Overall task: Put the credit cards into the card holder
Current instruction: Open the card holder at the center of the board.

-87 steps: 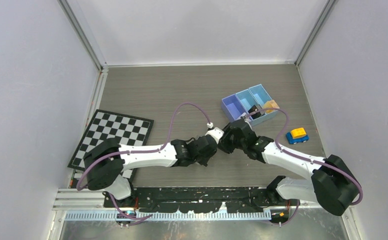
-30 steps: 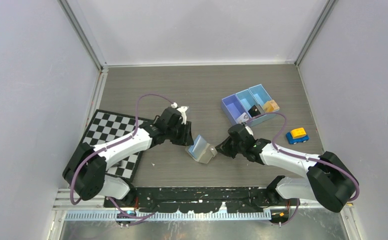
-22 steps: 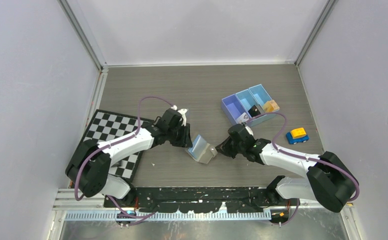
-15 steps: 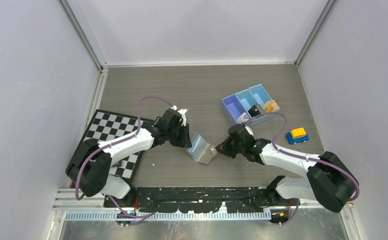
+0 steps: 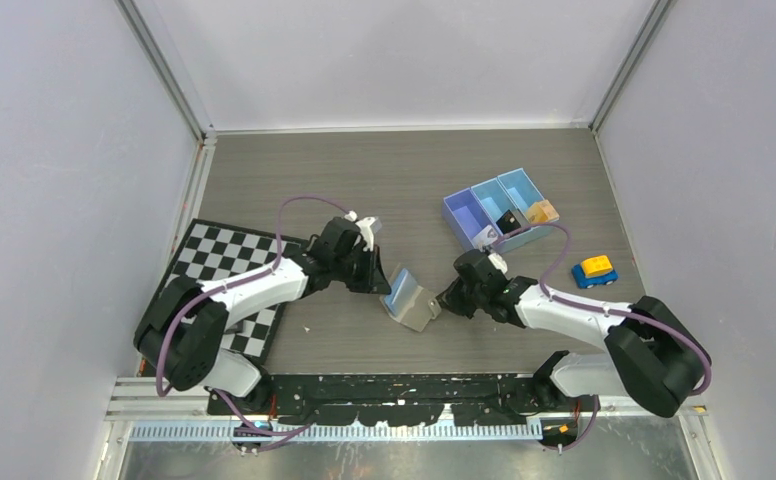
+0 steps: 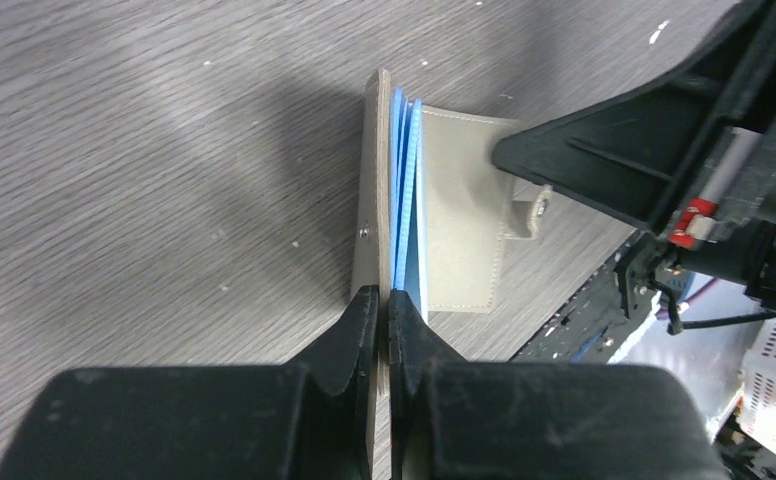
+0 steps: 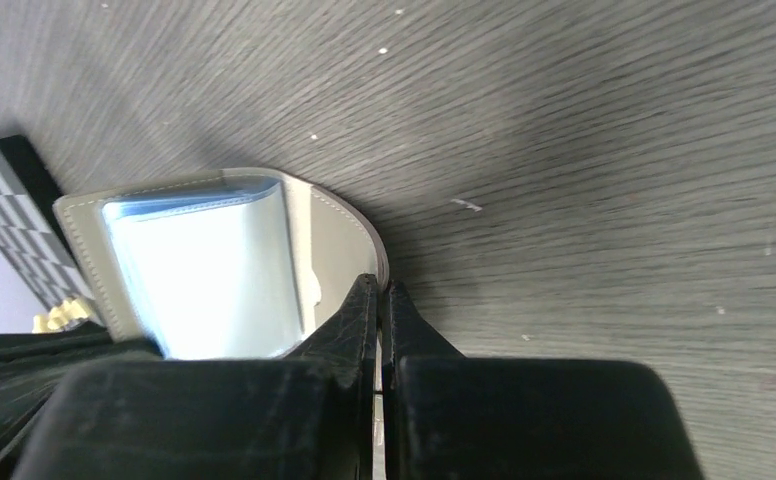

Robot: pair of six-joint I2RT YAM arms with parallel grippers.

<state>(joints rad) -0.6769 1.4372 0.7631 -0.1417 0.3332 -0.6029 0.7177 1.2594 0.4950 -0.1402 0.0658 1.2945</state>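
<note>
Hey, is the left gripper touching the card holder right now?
Touching. The left wrist view shows the left gripper pinched shut on the near edge of the card holder, with both fingers pressed against its grey flap and no gap.

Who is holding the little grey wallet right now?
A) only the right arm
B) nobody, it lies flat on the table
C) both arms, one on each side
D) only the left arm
C: the left gripper is pinched shut on one flap of the card holder, and the right gripper is pinched shut on its tab side.
</note>
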